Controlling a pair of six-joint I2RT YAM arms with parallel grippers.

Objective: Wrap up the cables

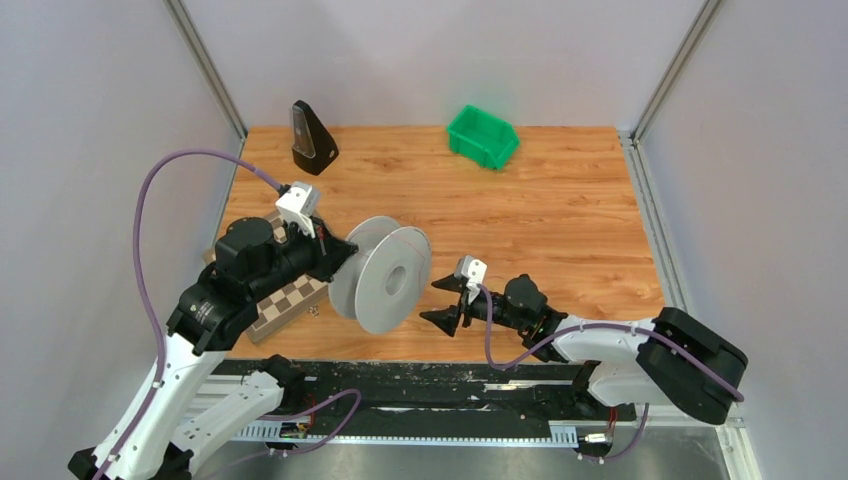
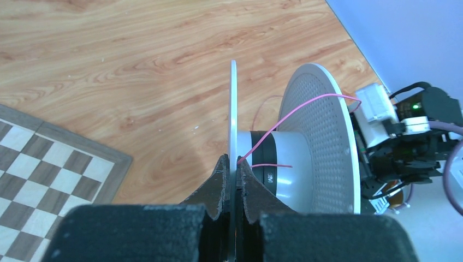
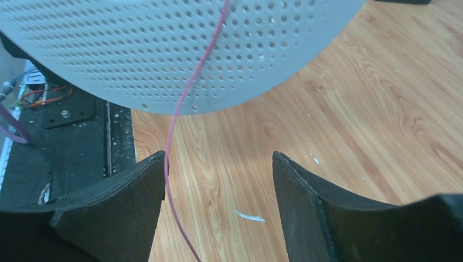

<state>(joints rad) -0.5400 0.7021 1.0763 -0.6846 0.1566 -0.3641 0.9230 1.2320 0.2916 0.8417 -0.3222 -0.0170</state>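
Observation:
A grey reel (image 1: 385,275) with two wide discs stands on edge, held above the table. My left gripper (image 1: 340,258) is shut on the rim of its near disc (image 2: 233,109); the fingers (image 2: 218,180) pinch the disc edge. A thin pink cable (image 2: 306,105) runs from the hub (image 2: 289,164) over the perforated far disc (image 2: 322,142). My right gripper (image 1: 441,302) is open just right of the reel. In the right wrist view the cable (image 3: 180,103) hangs down across the perforated disc (image 3: 136,49) and passes the left finger (image 3: 120,207) of the open gripper (image 3: 218,164), loose.
A chessboard (image 1: 292,300) lies under the left arm. A black wedge-shaped object (image 1: 312,135) stands at the back left and a green bin (image 1: 483,135) at the back centre. A black rail (image 1: 420,385) runs along the near edge. Walls close both sides.

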